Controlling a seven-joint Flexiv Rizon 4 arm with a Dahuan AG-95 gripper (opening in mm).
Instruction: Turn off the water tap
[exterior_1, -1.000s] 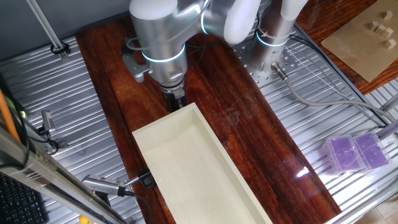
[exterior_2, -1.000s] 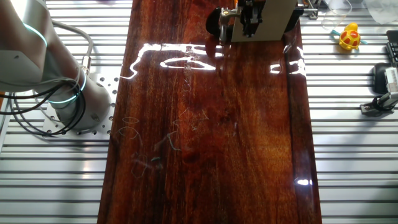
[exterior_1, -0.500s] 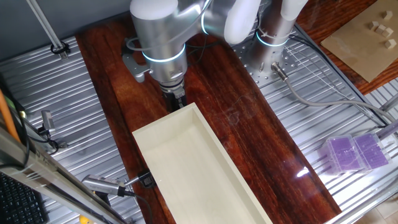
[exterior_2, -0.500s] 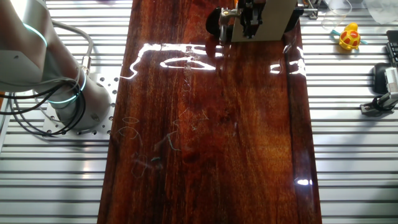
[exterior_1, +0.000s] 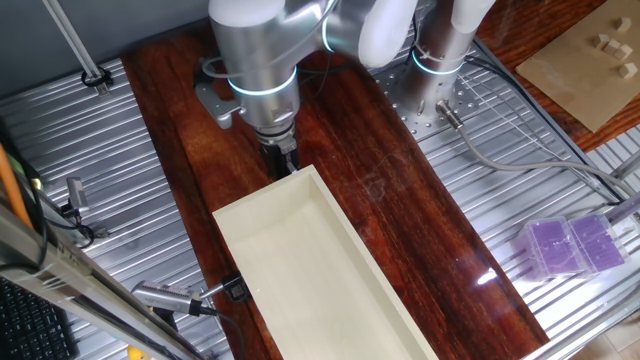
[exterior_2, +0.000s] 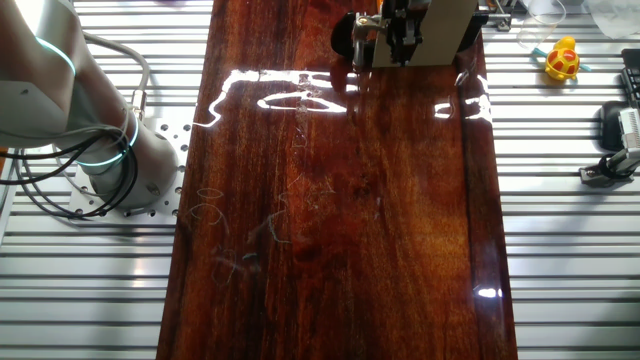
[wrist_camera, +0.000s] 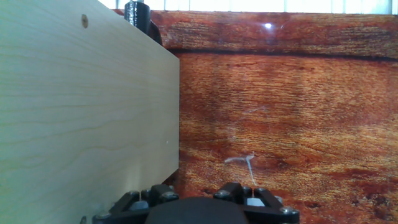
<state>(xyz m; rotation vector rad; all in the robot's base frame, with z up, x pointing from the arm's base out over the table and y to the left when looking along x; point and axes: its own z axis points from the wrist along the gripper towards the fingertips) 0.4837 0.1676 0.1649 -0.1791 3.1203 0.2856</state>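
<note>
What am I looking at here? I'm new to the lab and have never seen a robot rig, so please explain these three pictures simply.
A silver robot arm works over a dark wooden tabletop. Two pictures come from fixed cameras on different sides. The third comes from a camera on the hand, looking along its fingers. The hand points down at the end of a pale wooden box, which is the plank filling the left of the hand view. It grips nothing. A purple case lies off to the side.
</note>
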